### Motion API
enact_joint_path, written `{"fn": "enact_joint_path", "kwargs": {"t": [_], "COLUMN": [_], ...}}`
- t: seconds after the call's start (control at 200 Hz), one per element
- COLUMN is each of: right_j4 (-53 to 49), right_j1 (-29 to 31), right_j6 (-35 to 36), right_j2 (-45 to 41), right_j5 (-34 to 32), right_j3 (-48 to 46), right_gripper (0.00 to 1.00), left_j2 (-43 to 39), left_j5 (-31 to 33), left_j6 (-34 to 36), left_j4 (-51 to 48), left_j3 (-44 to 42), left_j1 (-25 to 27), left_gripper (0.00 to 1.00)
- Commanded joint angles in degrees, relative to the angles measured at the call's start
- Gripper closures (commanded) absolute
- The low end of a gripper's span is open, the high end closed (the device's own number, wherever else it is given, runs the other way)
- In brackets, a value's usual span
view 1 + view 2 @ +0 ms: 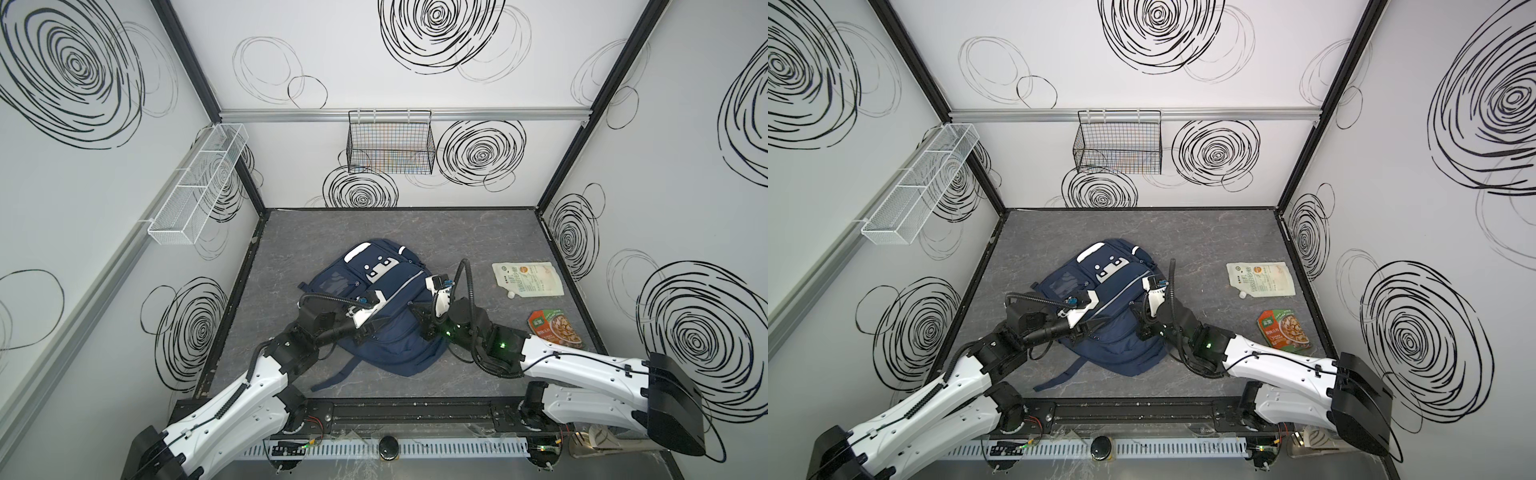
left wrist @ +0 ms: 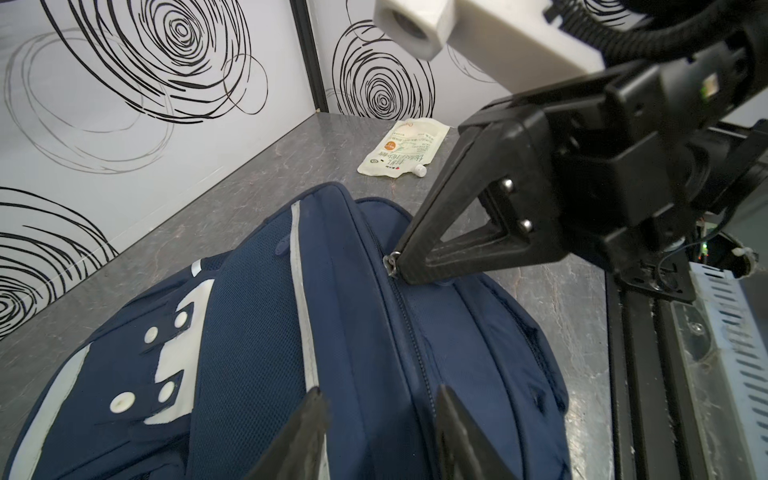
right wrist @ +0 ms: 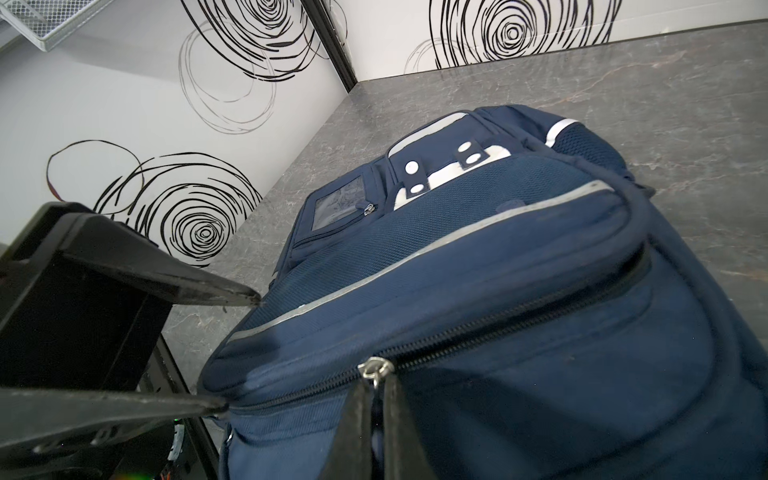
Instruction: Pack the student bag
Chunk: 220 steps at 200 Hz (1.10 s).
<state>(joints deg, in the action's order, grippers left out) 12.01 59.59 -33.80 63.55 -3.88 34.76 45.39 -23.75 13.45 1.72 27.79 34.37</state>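
Big grey surface (image 1: 374, 232) at the bottom of it all. In the middle of it, lying flat, the blue student bag (image 1: 395, 349), long way running from the far side toward the arms, white patch end far away, straps near. Off to the right, well apart from the bag, a white pouch (image 1: 528, 279) and a red packet (image 1: 555, 328), not yet packed. Over the bag's left side, the left end effector (image 2: 380, 390), fingers apart, one on each side of the zip line, holding nothing. At the bag's right side, the right end effector (image 3: 376, 399), pinched tight on the little silver zip pull (image 3: 375, 370). Zip line running across the bag from one end effector to the other. So, most likely, a pull by the right arm along that line, toward the left one. Right arm nearer the pull; left arm probably there to keep the bag from sliding. Open part of the zip: hard to tell.
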Motion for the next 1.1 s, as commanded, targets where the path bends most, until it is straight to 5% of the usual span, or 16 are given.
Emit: {"fn": "enact_joint_path", "kwargs": {"t": [0.0,0.265,0.645,0.82,1.096], "right_j4": [7.1,8.0,7.5,4.0,2.1], "right_j1": [1.0,4.0,4.2,2.8,-7.4], "right_j6": [-0.7,1.2,2.7,3.2,3.3], "right_j2": [0.5,2.5,2.2,1.1,-2.7], "right_j5": [1.4,3.1,0.6,-5.0,-1.6], "right_j3": [1.6,3.3,2.9,2.4,-1.6], "right_gripper": [1.0,1.0,1.0,1.0,1.0], "left_j2": [0.8,1.9,1.1,-2.2,-6.2], "left_j5": [-1.3,-1.0,-0.2,2.3,3.0], "left_j6": [-0.6,0.0,2.5,3.8,5.0], "left_j4": [1.0,-0.7,-2.2,-1.5,0.2], "left_j3": [1.5,1.9,2.3,0.9,-1.2], "left_j1": [0.3,0.5,0.5,0.3,0.1], "left_gripper": [0.53,0.57,1.0,1.0,1.0]}}
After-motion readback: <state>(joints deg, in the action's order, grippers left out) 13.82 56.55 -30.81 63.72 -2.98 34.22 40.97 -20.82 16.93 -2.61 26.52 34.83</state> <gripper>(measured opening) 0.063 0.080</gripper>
